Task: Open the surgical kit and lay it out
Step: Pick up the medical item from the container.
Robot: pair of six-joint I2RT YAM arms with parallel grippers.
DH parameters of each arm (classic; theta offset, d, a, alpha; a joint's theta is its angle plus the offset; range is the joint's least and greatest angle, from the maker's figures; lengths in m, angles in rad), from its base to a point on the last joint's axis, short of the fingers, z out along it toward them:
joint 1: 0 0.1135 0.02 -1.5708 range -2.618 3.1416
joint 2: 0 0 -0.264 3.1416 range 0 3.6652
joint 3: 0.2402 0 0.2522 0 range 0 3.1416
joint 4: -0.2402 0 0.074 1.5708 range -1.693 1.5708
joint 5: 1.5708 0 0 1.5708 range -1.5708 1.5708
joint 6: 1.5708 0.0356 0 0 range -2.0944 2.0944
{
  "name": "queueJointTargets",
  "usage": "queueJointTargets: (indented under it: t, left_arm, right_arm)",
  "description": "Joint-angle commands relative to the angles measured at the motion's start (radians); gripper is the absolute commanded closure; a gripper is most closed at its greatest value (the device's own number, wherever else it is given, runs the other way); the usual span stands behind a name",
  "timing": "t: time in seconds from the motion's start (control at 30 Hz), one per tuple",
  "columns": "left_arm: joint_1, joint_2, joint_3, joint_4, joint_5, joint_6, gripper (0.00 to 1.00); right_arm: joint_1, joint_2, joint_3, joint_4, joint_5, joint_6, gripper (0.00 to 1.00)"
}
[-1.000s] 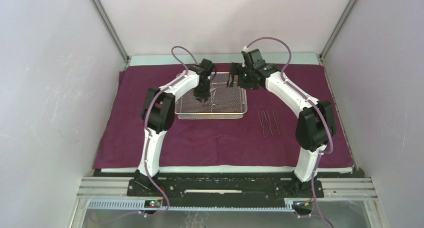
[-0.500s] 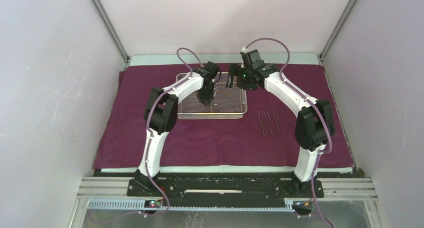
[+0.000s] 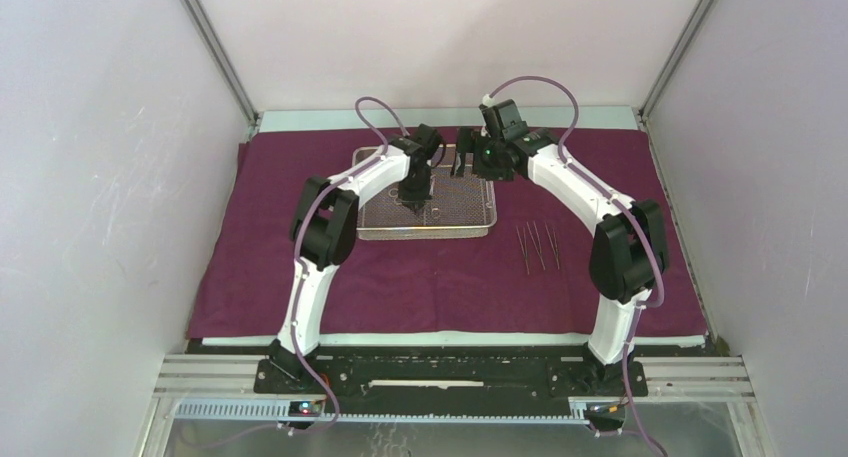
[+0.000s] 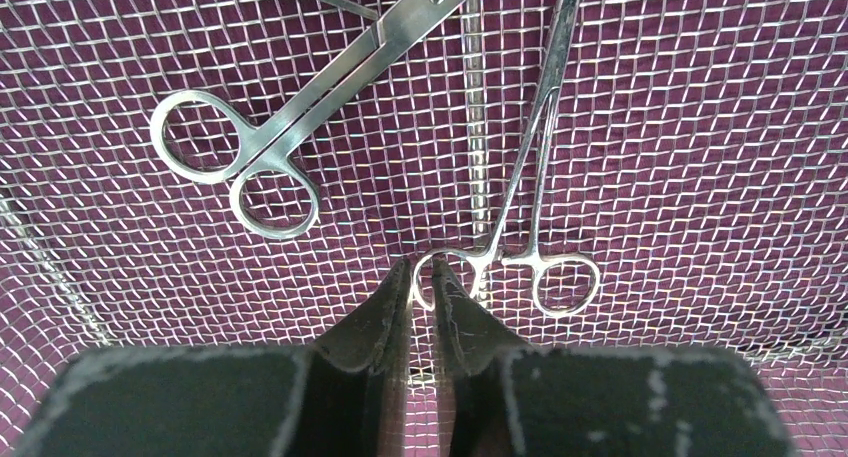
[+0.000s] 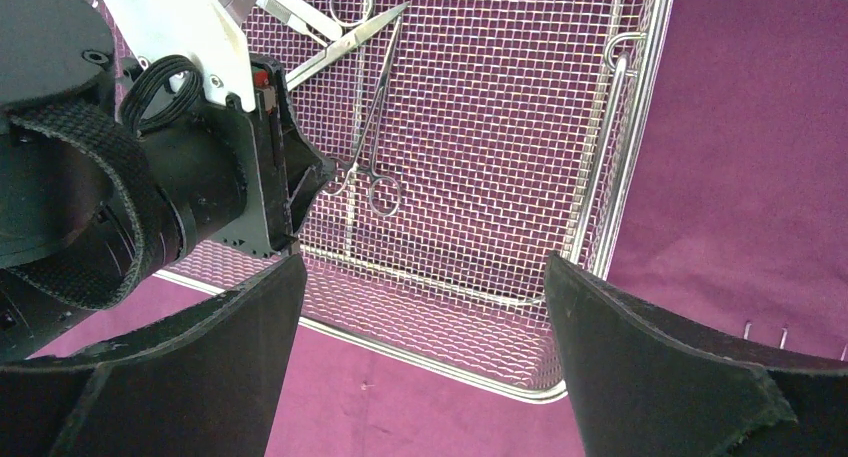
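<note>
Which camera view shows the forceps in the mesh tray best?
The left wrist view: the forceps fill the frame, one ring between the left end effector's tips. The right wrist view shows them smaller, beside the left arm. In the top view they are too small to make out.

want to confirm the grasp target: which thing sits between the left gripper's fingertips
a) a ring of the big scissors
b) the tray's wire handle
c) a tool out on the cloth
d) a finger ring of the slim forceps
d: in the left wrist view the left gripper has one finger ring of the slim forceps between its fingertips, while the scissors lie apart, up and to the left in the mesh tray.
</note>
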Motion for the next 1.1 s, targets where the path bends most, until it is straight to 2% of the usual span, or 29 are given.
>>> queueJointTargets:
  t: [0.0, 0.43, 0.77, 1.07]
  left_arm:
    - [-0.001, -0.049, -0.056, 0.023, 0.036, -0.019, 0.84]
    - [0.015, -0.027, -0.026, -0.013, -0.019, 0.016, 0.81]
    - [0.016, -0.026, -0.022, -0.013, -0.016, 0.028, 0.99]
    - [0.016, -0.024, -0.004, -0.005, 0.037, 0.028, 1.00]
  right_arm:
    - [0.017, -0.042, 0.003, 0.017, 0.008, 0.000, 0.02]
    - [0.030, -0.030, 0.013, 0.022, 0.010, 0.009, 0.02]
    - [0.038, -0.007, 0.023, 0.022, 0.010, 0.014, 0.02]
    - [0.043, 0.059, 0.088, 0.005, 0.019, 0.010, 0.02]
